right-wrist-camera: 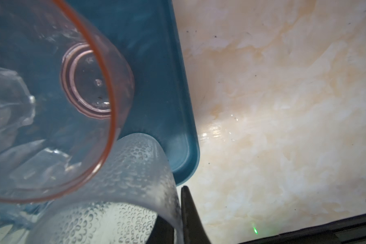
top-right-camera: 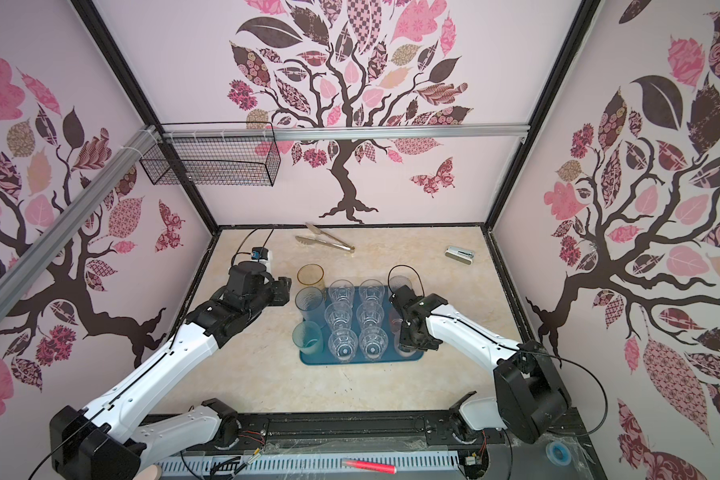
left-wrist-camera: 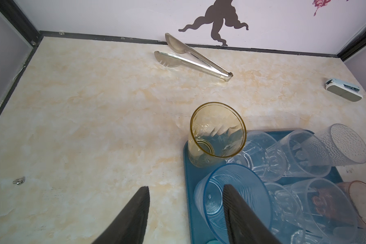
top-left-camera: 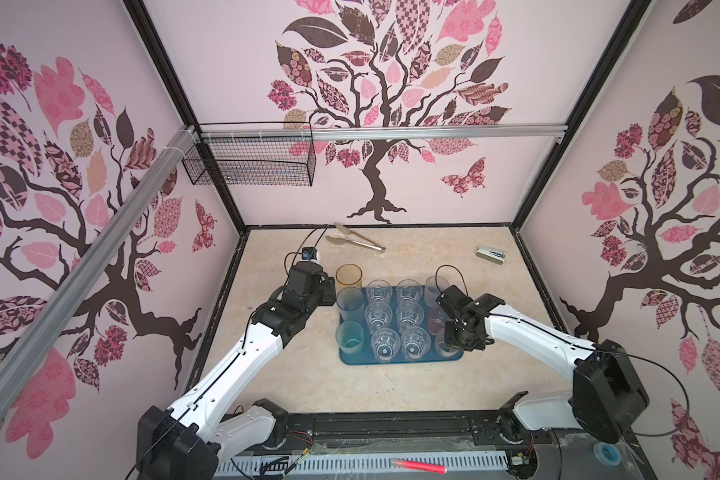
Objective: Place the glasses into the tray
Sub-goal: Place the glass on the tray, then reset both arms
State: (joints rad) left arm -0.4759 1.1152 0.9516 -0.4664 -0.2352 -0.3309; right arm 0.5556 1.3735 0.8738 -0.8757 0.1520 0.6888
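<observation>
The teal-blue tray (top-left-camera: pixel 429 360) (top-right-camera: pixel 391 360) holds several glasses (top-left-camera: pixel 408 316) standing in rows. A taller amber glass (top-left-camera: pixel 348 277) (left-wrist-camera: pixel 217 135) stands on its far left corner. My left gripper (top-left-camera: pixel 328 291) (left-wrist-camera: pixel 186 188) hangs open just left of the tray, holding nothing. One finger is over the table and the other over a ribbed glass (left-wrist-camera: pixel 247 181). My right gripper (top-left-camera: pixel 454 345) (right-wrist-camera: pixel 175 207) is shut on the wall of a frosted dimpled glass (right-wrist-camera: pixel 135 169) in the tray's (right-wrist-camera: pixel 178 105) near right corner, beside the pink glass (right-wrist-camera: pixel 97 84).
Steel tongs (top-left-camera: pixel 356 242) lie near the back wall and a small stapler (top-left-camera: pixel 490 254) at the back right. A wire basket (top-left-camera: pixel 250 160) hangs on the rail at the upper left. A small metal bit (left-wrist-camera: pixel 19 181) lies on the table left of the tray.
</observation>
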